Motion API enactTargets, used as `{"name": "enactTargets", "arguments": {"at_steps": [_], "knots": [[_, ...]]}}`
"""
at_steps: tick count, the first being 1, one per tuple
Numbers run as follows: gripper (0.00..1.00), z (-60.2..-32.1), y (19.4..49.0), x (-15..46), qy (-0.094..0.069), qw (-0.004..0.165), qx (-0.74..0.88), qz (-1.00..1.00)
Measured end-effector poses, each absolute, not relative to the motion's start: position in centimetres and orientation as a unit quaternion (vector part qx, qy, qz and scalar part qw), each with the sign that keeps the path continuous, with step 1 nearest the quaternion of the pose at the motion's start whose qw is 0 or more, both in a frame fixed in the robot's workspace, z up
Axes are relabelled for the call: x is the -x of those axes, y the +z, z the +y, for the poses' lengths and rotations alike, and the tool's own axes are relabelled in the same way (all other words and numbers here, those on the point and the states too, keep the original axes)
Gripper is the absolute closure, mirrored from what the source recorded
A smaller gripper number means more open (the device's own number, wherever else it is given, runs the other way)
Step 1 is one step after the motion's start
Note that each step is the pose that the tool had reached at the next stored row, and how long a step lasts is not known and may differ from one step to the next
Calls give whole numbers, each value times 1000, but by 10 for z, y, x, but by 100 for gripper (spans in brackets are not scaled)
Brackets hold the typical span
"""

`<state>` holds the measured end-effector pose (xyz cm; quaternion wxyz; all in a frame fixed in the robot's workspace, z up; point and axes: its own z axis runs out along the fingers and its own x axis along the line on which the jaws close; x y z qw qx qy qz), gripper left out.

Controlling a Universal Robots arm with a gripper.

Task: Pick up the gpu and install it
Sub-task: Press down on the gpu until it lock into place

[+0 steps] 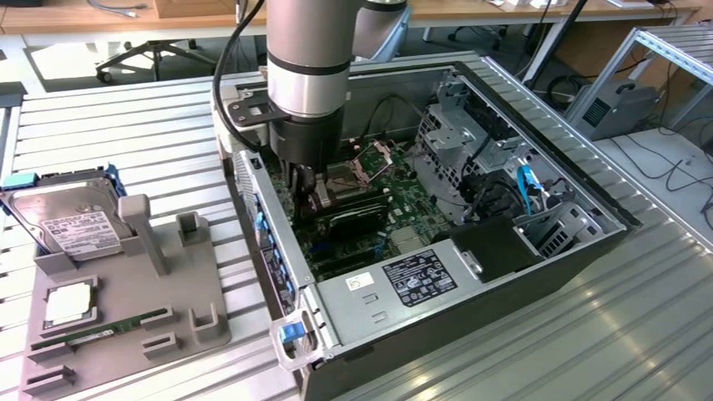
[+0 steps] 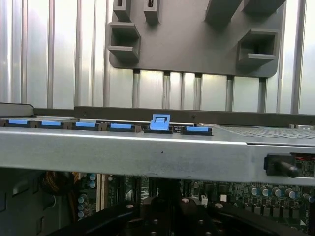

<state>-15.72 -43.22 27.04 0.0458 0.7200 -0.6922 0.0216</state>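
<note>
Gripper (image 1: pixel 316 185) lowered deep inside the open computer case (image 1: pixel 557 180), fingers clenched, set over the motherboard (image 1: pixel 418 209) just behind the case's rear wall on the exterior view's left. Could not tell whether anything was pinched between the fingers. Gpu (image 1: pixel 359 220) seen as a dark slim card lying across the board immediately below the fingertips, apparently in its slot, running toward the exterior view's right; contact between fingers and card not clear. Power supply (image 1: pixel 435 276) with its white-and-black label sat at the near end of the case. Grey parts tray (image 1: pixel 167 313) rested on the ribbed metal table (image 1: pixel 134 134) at the exterior view's left, well apart from the case, holding 1 silver hard drive (image 1: pixel 67 224), 1 green memory stick (image 1: pixel 95 330) and 1 square processor (image 1: pixel 69 303). In the wrist view, blue slot latches (image 2: pixel 160 122) lined the case's rear edge, with the tray (image 2: pixel 197 44) beyond
</note>
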Motion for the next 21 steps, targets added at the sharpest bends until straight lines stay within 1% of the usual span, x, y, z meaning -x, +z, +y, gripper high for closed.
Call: {"name": "enactTargets", "arguments": {"at_steps": [10, 16, 21], "knots": [[89, -432, 271, 155, 22, 46, -720, -692], [89, -432, 285, 155, 22, 46, -720, -692], [89, -432, 286, 146, 20, 47, -720, -692]]}}
